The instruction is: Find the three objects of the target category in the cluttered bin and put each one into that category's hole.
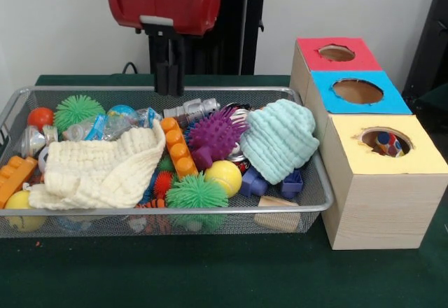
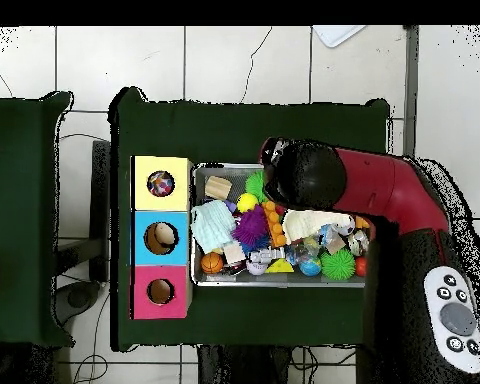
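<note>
Hung the black gripper of the red arm high over the near side of the silver wire-mesh bin on the green bench, holding nothing. It was pressed together.

Judged the target category to be balls, going by the multicoloured ball lying in the hole of the yellow-topped wooden box. Spotted likely candidates near the bin's front: a smooth yellow ball, touching a green spiky rubber ball, with a purple spiky ball just behind.

Expected all three to be light. Reckoned the yellow one smooth and prone to roll or slip — best pinched across its widest part from straight above. Thought the spiky ones soft and yielding — best gripped through the spikes onto the core.
</note>
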